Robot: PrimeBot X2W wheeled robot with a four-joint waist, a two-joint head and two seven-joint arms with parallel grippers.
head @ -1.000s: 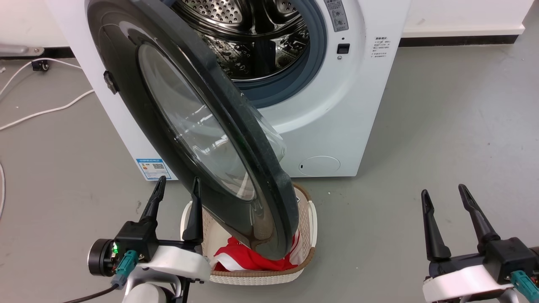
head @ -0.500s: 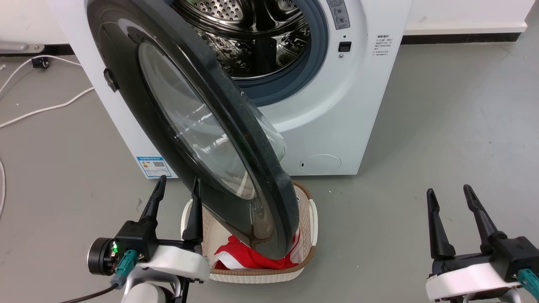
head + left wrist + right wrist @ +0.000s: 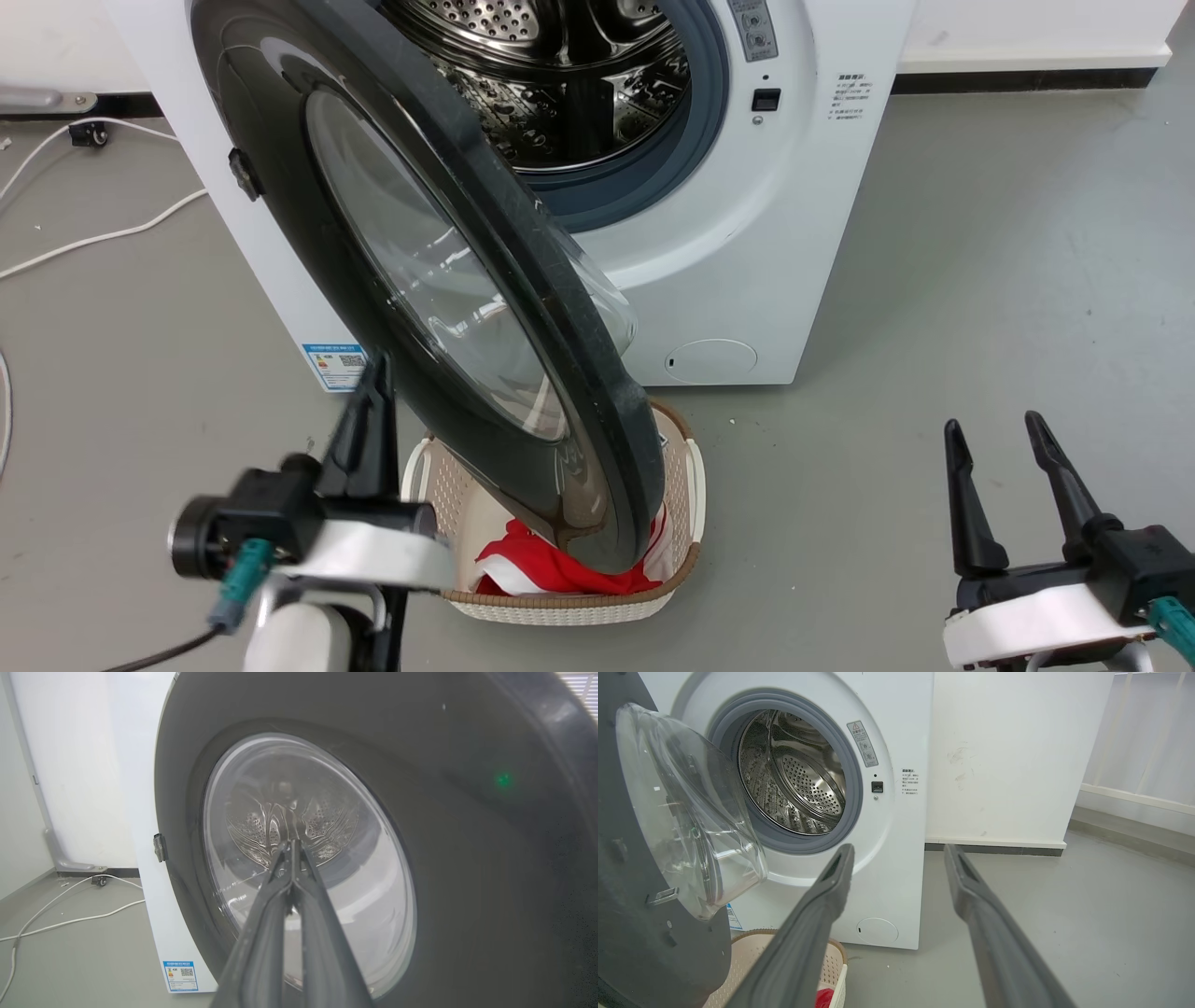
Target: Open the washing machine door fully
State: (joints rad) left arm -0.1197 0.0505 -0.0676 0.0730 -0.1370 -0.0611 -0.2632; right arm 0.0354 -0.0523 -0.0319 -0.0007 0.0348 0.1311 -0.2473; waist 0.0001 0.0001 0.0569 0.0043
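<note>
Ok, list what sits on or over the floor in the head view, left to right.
White cable → left claw → laundry basket → right claw. The washing machine door is left out, since it spans across the left claw and the basket.

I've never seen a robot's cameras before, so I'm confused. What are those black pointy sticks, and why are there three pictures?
The black sticks are the robot's fingers: each arm ends in a gripper with two, like big tweezers. One picture comes from a camera on the robot's head, looking down. There the left gripper is pinched shut, holding nothing, and the right gripper is spread open. The other two come from cameras on the wrists, looking along the fingers. Ahead stands a white washing machine with its round black door swung partly open. On the grey floor below the door sits a pale basket with red cloth inside.
</note>
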